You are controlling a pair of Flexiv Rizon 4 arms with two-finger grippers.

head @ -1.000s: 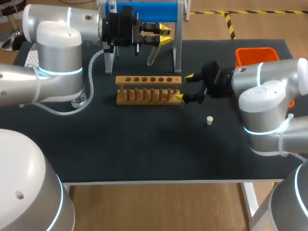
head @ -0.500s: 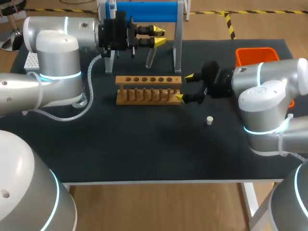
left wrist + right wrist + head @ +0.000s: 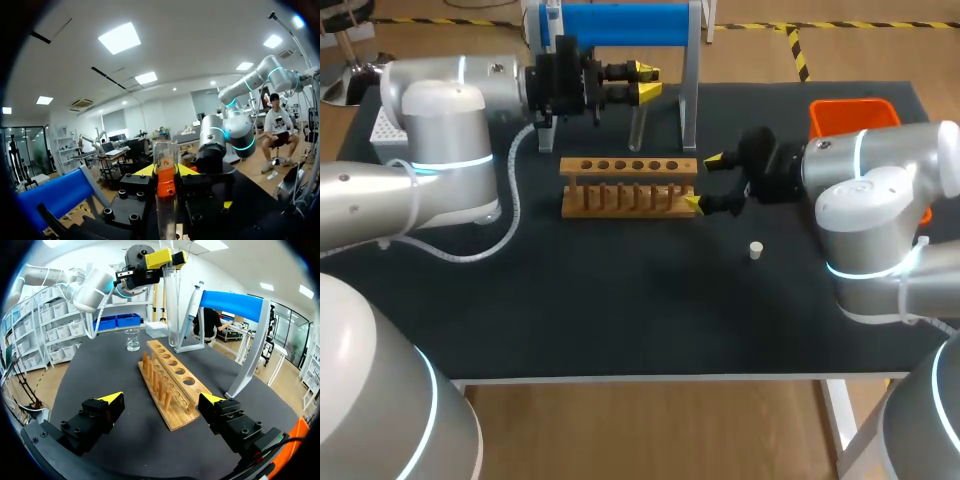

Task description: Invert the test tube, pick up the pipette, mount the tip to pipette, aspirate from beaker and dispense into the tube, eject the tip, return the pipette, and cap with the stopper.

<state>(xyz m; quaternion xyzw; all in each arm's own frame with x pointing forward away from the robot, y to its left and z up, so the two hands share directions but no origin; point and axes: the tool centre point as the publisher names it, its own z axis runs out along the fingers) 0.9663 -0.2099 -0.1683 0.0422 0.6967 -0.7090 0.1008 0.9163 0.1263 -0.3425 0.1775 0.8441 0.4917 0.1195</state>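
Yellow-tipped left gripper (image 3: 644, 81) clamped on the glass test tube (image 3: 637, 122), which hangs near-upright just to the far side of the wooden rack (image 3: 629, 186); right gripper (image 3: 703, 181) spread wide, holding nothing, at the rack's right end; white stopper (image 3: 756, 250) lies on the table nearer, to the right.

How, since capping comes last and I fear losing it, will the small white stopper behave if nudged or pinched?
The stopper looks tiny beside the right pincer, so it is probably light and easily flicked away. It seems round and stands alone on the mat, so a nudge may tip it and let it roll. Its material cannot be told.
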